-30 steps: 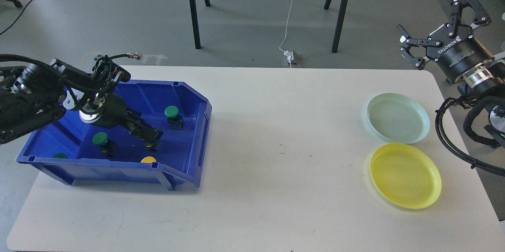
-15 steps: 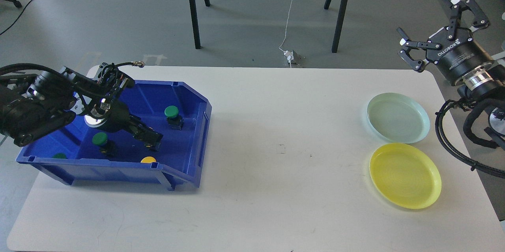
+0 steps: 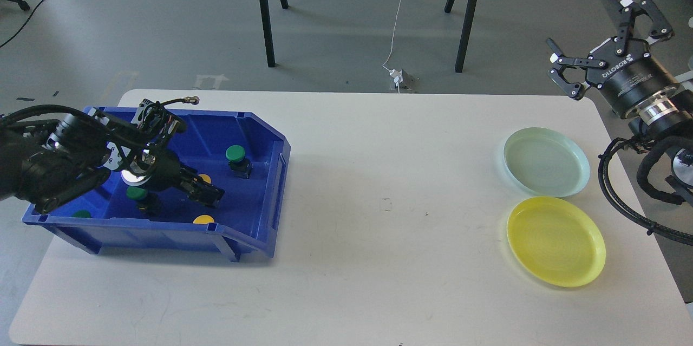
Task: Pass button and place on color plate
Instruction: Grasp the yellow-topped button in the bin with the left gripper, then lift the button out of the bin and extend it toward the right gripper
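A blue bin (image 3: 270,183) on the table's left holds green buttons (image 3: 235,154), (image 3: 136,193), (image 3: 82,214) and yellow buttons (image 3: 204,178), (image 3: 203,220). My left gripper (image 3: 208,195) reaches down into the bin, its dark fingers low between the buttons and right below one yellow button. I cannot tell whether it is open or holds anything. My right gripper (image 3: 598,32) hangs open and empty above the table's far right corner. A pale green plate (image 3: 547,162) and a yellow plate (image 3: 556,241) lie on the right side.
The white table (image 3: 379,227) has a rounded front-left edge. Black stand legs (image 3: 265,15) and cables are on the floor behind it. My right arm's cable loops (image 3: 622,194) hang beside the plates.
My left arm has sunk lower and pulled slightly back in the bin. A yellow button now shows just above its fingers. The right gripper has barely moved.
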Controlling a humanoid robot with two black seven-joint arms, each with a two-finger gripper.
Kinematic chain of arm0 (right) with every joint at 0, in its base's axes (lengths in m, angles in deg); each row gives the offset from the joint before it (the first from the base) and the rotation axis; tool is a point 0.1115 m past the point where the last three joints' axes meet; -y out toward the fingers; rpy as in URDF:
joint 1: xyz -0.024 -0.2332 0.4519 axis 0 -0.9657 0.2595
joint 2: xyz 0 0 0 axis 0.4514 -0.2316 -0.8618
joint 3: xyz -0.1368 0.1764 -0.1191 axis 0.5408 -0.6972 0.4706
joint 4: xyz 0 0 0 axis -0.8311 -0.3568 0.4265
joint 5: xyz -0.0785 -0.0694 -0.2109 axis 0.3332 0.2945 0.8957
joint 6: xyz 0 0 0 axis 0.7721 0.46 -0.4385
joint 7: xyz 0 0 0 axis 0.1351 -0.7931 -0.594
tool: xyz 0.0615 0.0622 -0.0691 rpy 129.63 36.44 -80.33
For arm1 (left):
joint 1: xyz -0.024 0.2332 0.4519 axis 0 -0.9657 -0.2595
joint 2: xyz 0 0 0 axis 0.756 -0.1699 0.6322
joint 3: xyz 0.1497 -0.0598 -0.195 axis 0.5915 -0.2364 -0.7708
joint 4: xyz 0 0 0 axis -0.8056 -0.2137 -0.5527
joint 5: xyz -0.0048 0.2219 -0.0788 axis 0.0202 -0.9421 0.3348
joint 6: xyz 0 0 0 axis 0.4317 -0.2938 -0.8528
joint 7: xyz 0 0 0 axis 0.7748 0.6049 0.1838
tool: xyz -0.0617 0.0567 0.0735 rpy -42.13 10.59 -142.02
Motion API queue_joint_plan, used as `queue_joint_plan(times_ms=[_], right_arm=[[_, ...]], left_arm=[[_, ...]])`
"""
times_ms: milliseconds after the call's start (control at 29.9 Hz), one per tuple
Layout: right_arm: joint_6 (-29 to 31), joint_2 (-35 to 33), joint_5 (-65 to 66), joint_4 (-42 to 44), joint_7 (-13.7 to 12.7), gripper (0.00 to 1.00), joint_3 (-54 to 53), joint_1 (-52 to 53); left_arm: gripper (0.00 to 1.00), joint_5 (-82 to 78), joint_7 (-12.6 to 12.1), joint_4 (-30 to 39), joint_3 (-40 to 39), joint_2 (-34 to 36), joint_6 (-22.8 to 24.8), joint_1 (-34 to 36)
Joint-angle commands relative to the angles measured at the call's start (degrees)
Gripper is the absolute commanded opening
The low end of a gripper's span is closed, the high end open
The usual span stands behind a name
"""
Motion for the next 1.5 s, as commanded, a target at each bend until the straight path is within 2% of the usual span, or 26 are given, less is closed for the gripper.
queue_joint_plan(times_ms=[0,167,267,334,367,534,668,735,868,935,1002,1102,1236,1403,1470], right_arm=[[0.0,-0.06,-0.01,0.0,0.13,0.99,-0.09,-0.09],[0.0,-0.06,-0.01,0.0,0.14,0.99,-0.09,-0.36],[0.0,-0.06,-0.01,0.0,0.14,0.99,-0.09,-0.44],[0.0,-0.06,-0.01,0.0,0.14,0.99,-0.09,-0.44],[0.0,-0.06,-0.01,0.0,0.14,0.99,-0.09,-0.44],[0.0,-0.06,-0.01,0.0,0.14,0.99,-0.09,-0.44],[0.0,-0.06,-0.01,0.52,0.05,0.99,-0.18,-0.44],[0.0,-0.06,-0.01,1.31,-0.04,0.99,-0.09,-0.53],[0.0,0.02,-0.1,5.0,-0.65,0.99,0.0,-1.23],[0.0,0.2,-0.1,6.15,-0.66,0.99,0.35,-1.67],[0.0,0.03,0.08,5.89,-0.66,0.99,0.79,-2.37],[0.0,-0.5,0.43,4.49,-0.66,0.99,0.61,-4.31],[0.0,-4.71,3.76,-3.14,-0.39,0.99,0.61,-7.46],[0.0,-7.35,7.8,-14.66,-0.13,0.99,-0.09,-13.36],[0.0,-7.53,10.26,-19.4,-0.04,0.99,-0.09,-13.98]], left_arm=[[0.47,-1.47,0.01,-0.05,0.01,-0.01,-0.23,0.15],[0.44,-1.83,0.01,0.12,0.0,-0.09,-0.14,0.06],[0.27,-1.83,0.01,0.39,0.01,-0.09,-0.14,0.15],[0.1,-1.91,0.01,0.56,0.01,0.08,-0.14,0.23],[0.07,-1.91,0.01,0.56,0.01,0.17,-0.14,0.41],[0.06,-1.83,0.01,2.75,-0.61,1.22,0.47,1.64],[0.06,-1.3,0.01,13.98,-2.18,10.17,2.14,7.25],[0.06,-1.12,0.01,21.71,-6.3,16.49,3.45,9.28],[0.06,1.24,0.01,36.56,-16.67,29.58,4.65,8.67],[0.06,6.67,0.01,42.63,-19.49,33.81,4.65,8.32],[0.06,12.56,0.01,45.55,-21.34,34.97,4.65,8.5],[0.06,21.79,0.01,46.44,-25.91,32.88,4.65,8.41],[0.06,35.58,0.01,44.34,-29.08,22.96,4.65,8.32],[0.06,42.55,0.01,32.84,-29.17,5.56,4.65,7.27],[0.06,44.31,0.01,29.49,-29.26,0.72,4.65,5.17]])
